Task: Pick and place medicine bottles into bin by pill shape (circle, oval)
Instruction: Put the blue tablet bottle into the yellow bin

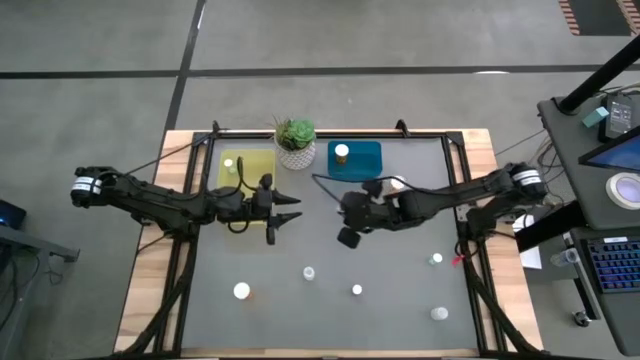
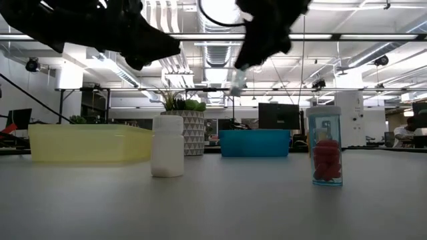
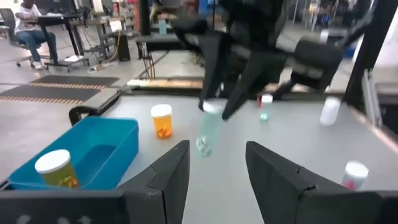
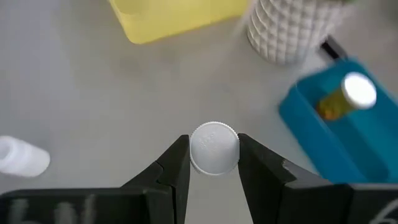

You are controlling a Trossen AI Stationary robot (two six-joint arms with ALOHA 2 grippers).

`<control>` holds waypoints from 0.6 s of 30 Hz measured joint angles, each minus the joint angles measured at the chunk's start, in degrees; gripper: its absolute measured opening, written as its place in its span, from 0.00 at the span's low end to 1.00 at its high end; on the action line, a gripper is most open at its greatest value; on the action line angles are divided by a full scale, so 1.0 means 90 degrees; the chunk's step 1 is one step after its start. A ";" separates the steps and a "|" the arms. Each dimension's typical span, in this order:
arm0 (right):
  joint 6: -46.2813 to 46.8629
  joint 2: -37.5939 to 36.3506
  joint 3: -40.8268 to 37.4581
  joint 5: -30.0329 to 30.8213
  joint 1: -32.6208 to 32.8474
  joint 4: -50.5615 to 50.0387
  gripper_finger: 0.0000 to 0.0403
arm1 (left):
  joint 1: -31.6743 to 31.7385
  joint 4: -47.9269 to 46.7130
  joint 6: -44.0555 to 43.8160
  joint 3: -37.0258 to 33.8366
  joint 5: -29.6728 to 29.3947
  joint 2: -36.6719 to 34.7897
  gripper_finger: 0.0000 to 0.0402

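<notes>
A grey-topped table point(image 1: 330, 310) with a pale wooden rim stands in an open workshop, with a shallow yellow plastic bin point(image 1: 247, 168) and a shallow blue plastic bin point(image 1: 355, 160) at its far edge, either side of a green plant in a white textured pot point(image 1: 296, 142). The right tool point(image 4: 213, 163) hangs above the middle of the table, near the blue bin, its two dark fingers closed on the white round cap of a small clear-bodied medicine bottle point(image 4: 214, 147) — in the low view the bottle point(image 2: 238, 81) dangles well clear of the surface. The left tool point(image 3: 214, 168) hovers just in front of the yellow bin, fingers parted and holding nothing. An amber bottle with a white cap point(image 1: 342, 153) stands inside the blue bin, and a white-capped bottle point(image 1: 229, 163) sits in the yellow one. Further small bottles stand scattered on the near half of the table — a white one point(image 2: 167, 145) and a clear one with red pills point(image 2: 325, 155) among them.
</notes>
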 joint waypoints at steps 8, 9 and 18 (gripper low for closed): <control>-0.1095 0.0819 0.1100 -0.0588 -0.0299 0.0194 0.27 | 0.0000 -0.1008 0.0126 -0.0005 0.0000 -0.0276 0.35; -0.1192 0.0898 0.1185 -0.0745 -0.0339 0.0307 0.27 | 0.0000 -0.1052 0.0126 -0.0005 0.0000 -0.0301 0.35; -0.1803 0.1480 0.1716 -0.1389 -0.0542 0.0929 0.27 | 0.0005 -0.1533 0.0231 -0.0012 -0.0009 -0.0585 0.35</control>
